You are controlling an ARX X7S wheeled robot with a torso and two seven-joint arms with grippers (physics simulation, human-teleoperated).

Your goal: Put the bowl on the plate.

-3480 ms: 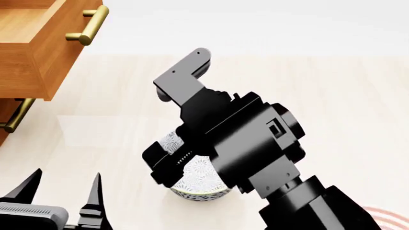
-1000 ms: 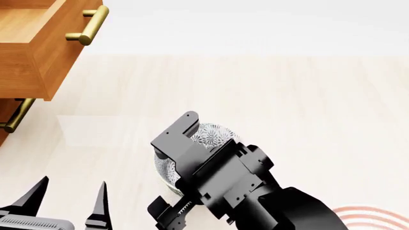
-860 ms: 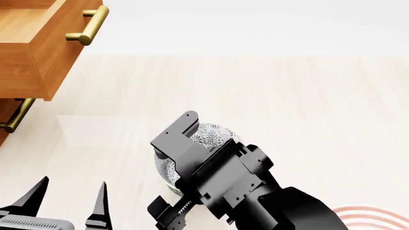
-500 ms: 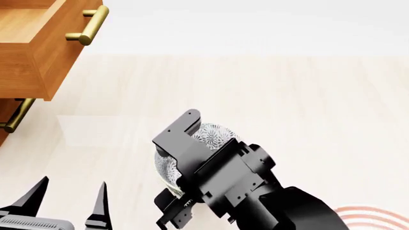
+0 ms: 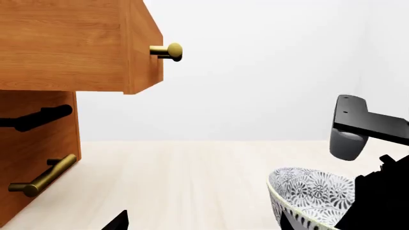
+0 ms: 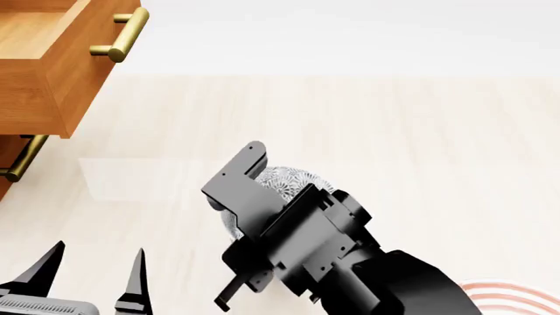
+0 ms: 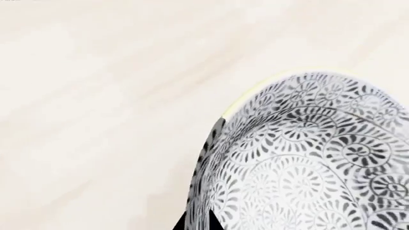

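Pincer tips of the left arm point(image 6: 92, 272) sit at the near left edge of the head view, two black prongs spread apart with bare tabletop point(image 6: 420, 151) between them, gripping nothing. Over at the near right corner, just a sliver of the plate point(image 6: 507, 292) shows, its red rings curving out from behind the right arm. Moving up from there, the right pincer point(image 6: 249, 216) has the bowl point(image 6: 293, 180), one black finger over the far side of the rim and the other on the near left side, closed on the patterned wall. That bowl sits left of the plate and well apart from it, mostly hidden under the black wrist. From the left wrist view the bowl point(image 5: 313, 196) looks tipped, its pale rim slanting, the grey floral inside showing; whether it touches the tabletop there I cannot tell. The right wrist view is nearly all bowl point(image 7: 307, 158), pale rim edge at the top, a black finger against its wall. Far left, a wooden drawer point(image 6: 52, 59) stands pulled open with a brass handle point(image 6: 118, 36), and a second brass handle point(image 6: 22, 161) sits below it.
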